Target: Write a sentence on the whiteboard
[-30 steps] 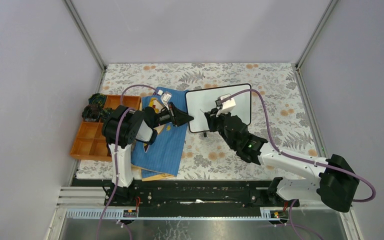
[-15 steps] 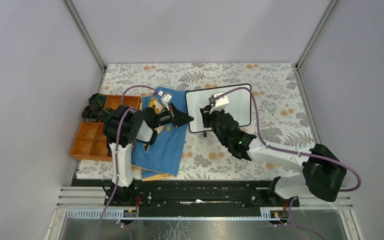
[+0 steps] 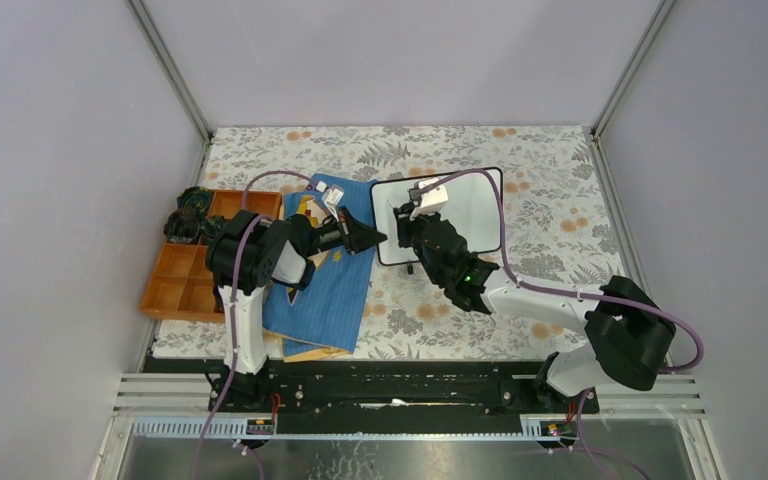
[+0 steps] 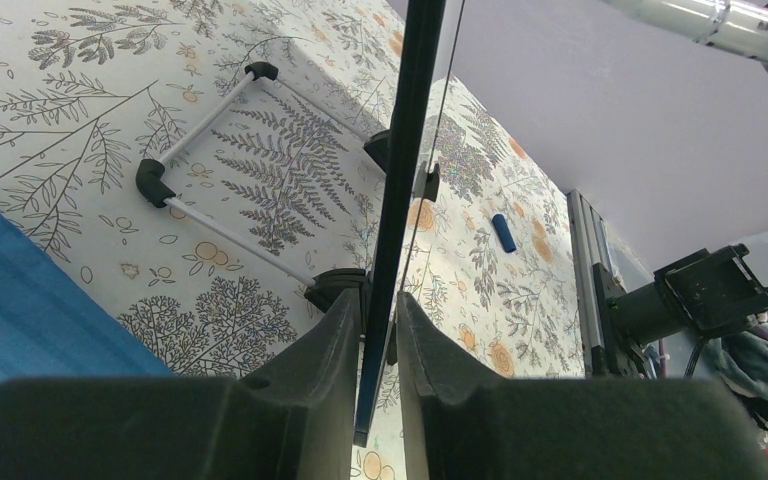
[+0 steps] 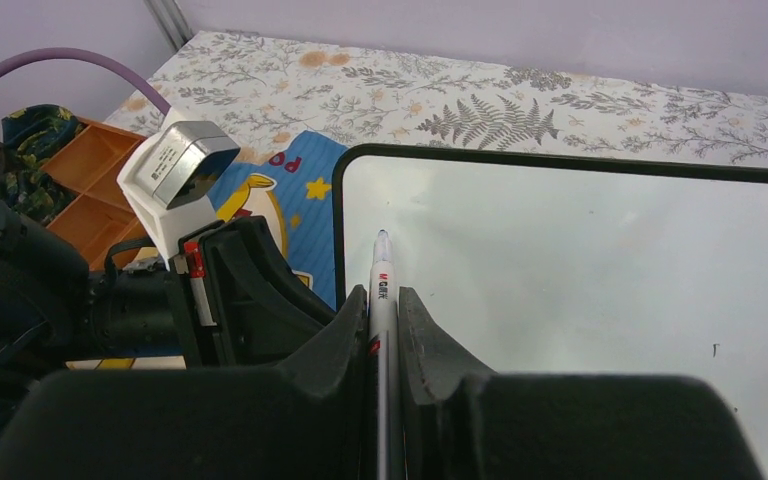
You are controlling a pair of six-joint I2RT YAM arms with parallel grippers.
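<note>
Evidently the writing is not yet begun: the whiteboard (image 3: 475, 215), a glossy white rectangle in a thin black round-cornered frame, is held upright over the middle of the table (image 3: 550, 160), and no sentence is seen on it. Its left edge is pinched by the narrowed left gripper (image 4: 380, 300), while a slim white pen (image 5: 381, 275) is clamped in the right gripper (image 5: 383, 295), tip by the board's top-left corner. Next, the tip must be pressed lightly onto the slick surface.
</note>
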